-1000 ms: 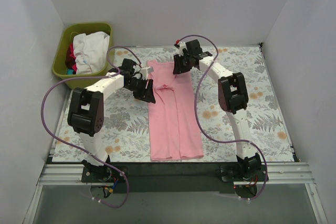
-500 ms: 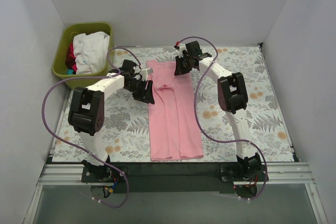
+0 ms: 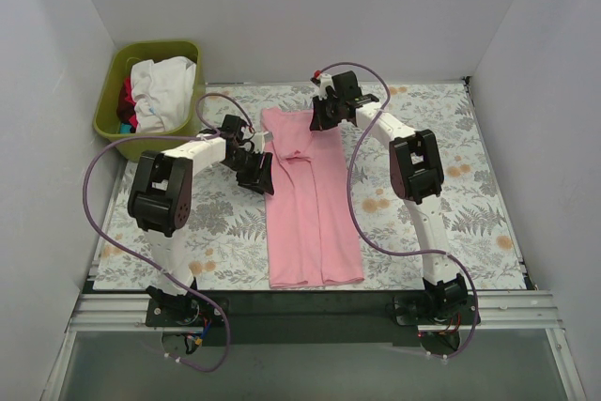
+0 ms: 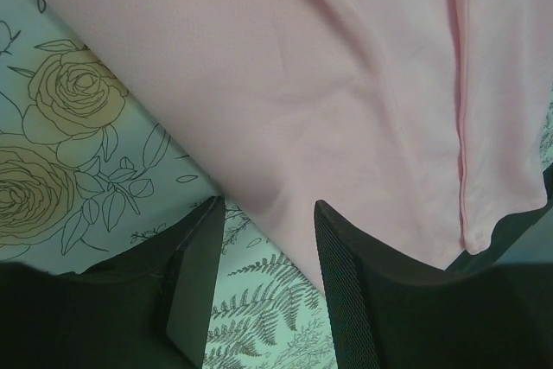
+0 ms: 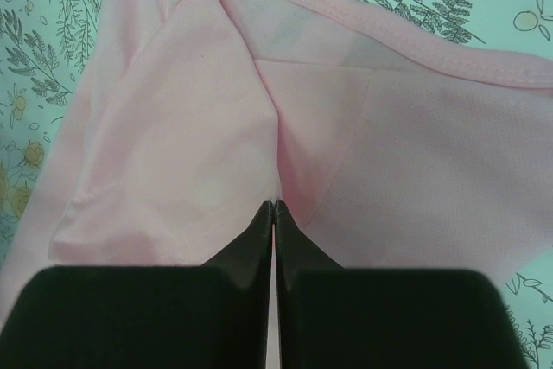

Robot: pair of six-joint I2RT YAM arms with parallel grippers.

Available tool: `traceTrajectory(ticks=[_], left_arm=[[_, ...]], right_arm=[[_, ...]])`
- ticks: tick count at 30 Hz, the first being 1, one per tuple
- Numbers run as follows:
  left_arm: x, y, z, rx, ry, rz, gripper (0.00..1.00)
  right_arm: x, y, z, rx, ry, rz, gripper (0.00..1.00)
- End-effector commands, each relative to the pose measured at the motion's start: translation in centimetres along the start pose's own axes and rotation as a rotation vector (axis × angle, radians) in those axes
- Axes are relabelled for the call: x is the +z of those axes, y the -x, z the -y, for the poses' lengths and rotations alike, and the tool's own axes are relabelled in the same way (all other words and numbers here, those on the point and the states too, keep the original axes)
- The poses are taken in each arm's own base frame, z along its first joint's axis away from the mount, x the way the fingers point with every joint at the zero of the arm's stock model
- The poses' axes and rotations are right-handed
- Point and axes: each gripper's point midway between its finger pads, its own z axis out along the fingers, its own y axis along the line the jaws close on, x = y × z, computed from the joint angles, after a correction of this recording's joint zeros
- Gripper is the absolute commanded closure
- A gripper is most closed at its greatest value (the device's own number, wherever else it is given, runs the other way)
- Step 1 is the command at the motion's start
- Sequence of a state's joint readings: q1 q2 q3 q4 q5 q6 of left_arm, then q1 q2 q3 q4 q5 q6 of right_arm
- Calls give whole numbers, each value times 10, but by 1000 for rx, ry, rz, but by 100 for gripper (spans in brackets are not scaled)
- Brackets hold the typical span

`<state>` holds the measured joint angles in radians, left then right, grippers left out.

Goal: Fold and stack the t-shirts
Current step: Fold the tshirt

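Pink t-shirt point(image 3: 312, 213) lies as a long strip mid-worktop point(image 3: 451, 204), sides folded in. Right tool point(image 5: 274, 206) is closed, pinching fabric by the collar. Left tool point(image 4: 268, 209) gapes empty over the left edge, likely readying the crosswise fold.

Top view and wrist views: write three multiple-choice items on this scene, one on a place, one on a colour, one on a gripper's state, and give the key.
1. Where does the green bin stand?
A) far left corner B) near right corner C) near left corner
2. What colour is the spread-out shirt?
A) blue B) pink C) white
3. How is the right gripper?
A) wide open B) shut C) out of view

Key: 1 A, it sits at the upper left of the top view; 2 B, the cloth is plainly pink in all three views; 3 B, its fingers meet with no gap in the right wrist view.
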<state>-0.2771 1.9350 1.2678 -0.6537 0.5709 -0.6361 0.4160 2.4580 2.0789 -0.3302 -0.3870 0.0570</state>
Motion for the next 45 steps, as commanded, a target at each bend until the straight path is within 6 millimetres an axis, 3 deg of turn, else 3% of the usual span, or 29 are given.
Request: traceTrajectory(ticks=[1,13,26,30,35,36,39,40,41,43,45], left_arm=[[-1,1,-1,15,20,8,55],[4,-5,-4,7,25,-13,55],[3,-6,3,12,1,-14,55],[-10,6,19,39,-41,39,55],[-30,37,34,78,-58,140,55],[-32,43,36,83,-59,153,55],[-30,49,33,78,-48,148,56],[-30,50,32,77,-46,146,56],[-31,51,32,76,-45,148,56],[-34,56,30,70,-42,163,55],[-37,61,30,72,-39,181,56]], right_arm=[[-27,49,-6,-48,-20,127,99],[-48,71,5,-64,-56,189,99],[-24,51,27,-54,-91,150,99],[-23,46,40,-71,-147,140,99],[-26,49,55,-106,-217,145,99],[-24,51,57,-111,-224,149,97],[-21,53,64,-129,-247,154,79],[-21,54,65,-134,-252,157,65],[-21,55,67,-144,-263,161,58],[-22,57,69,-153,-268,163,50],[-32,63,66,-161,-273,174,50]])
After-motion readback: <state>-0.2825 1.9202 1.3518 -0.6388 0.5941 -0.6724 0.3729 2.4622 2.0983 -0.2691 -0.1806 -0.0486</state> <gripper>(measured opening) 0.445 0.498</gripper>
